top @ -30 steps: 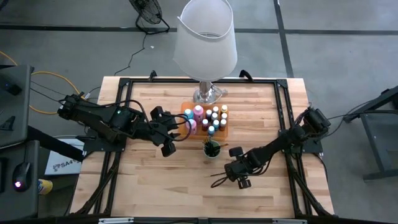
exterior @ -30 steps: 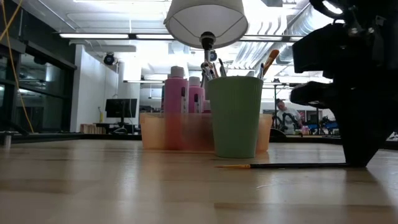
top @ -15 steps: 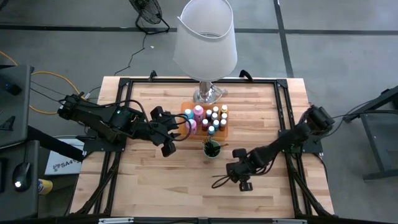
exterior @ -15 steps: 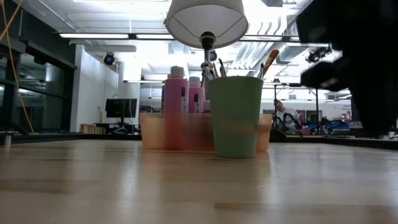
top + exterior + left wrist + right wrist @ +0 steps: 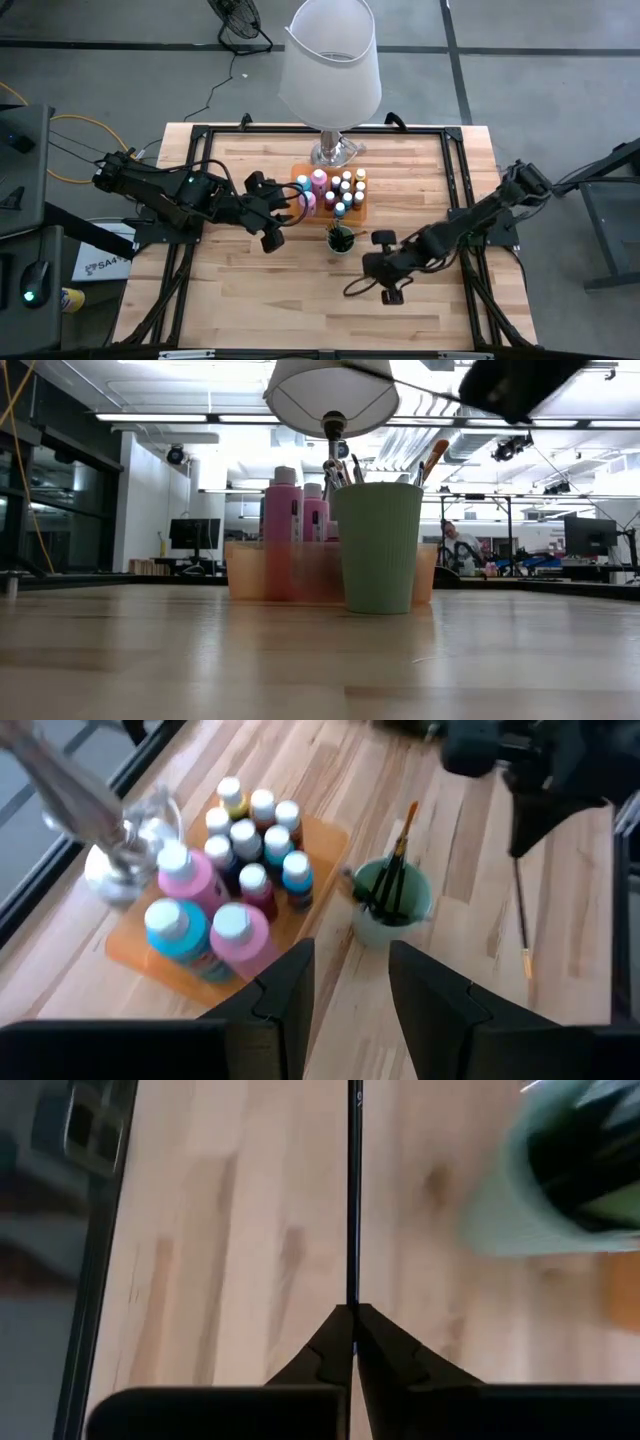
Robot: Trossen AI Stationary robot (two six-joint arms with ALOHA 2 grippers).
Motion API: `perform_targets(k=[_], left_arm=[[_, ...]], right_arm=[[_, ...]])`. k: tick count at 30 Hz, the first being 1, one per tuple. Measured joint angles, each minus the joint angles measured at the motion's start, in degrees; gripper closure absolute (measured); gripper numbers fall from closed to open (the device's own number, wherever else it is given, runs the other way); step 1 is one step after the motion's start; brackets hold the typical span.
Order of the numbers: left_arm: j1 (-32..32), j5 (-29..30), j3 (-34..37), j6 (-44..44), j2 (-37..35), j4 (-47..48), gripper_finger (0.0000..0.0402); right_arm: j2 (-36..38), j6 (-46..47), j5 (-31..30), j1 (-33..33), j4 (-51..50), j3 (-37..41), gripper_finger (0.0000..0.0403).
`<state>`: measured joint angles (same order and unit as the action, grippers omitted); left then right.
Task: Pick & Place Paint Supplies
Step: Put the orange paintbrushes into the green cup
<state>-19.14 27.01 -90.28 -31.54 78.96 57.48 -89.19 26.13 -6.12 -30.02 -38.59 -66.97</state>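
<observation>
One brush (image 5: 353, 1190) tip cut off, right fingers (image 5: 335, 1345) pinched

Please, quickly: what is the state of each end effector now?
Left end effector: open, holding nothing, beside the orange tray.
Right end effector: closed on a thin brush, lifted off the table.

surface: wooden table (image 5: 250, 290) | on it: orange tray (image 5: 361, 213), green cup (image 5: 340, 245), lamp (image 5: 336, 152)

Grey floor (image 5: 520, 90) (taped lines), ceiling strip lights (image 5: 160, 417), monitor (image 5: 194, 533).
</observation>
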Motion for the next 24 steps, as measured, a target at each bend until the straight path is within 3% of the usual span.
perform_targets(k=[9,14,19,24], left_arm=[[0.0,-0.8,0.0,8.6,0.0,-10.5,0.0273],[0.0,-1.1,0.0,15.2,0.0,-18.1,0.0273],[0.0,-2.3,0.0,20.9,0.0,-29.0,0.0273],[0.0,-2.3,0.0,26.1,0.0,-38.8,0.0273]], right_arm=[[11.6,2.2,-16.2,0.5,1.7,-0.1,0.0400],[16.5,-1.6,-23.6,0.7,8.3,-0.1,0.0400],[18.6,-9.8,-25.5,2.7,19.7,-0.2,0.0400],[18.5,-16.7,-23.2,5.6,28.7,-0.2,0.0400]])
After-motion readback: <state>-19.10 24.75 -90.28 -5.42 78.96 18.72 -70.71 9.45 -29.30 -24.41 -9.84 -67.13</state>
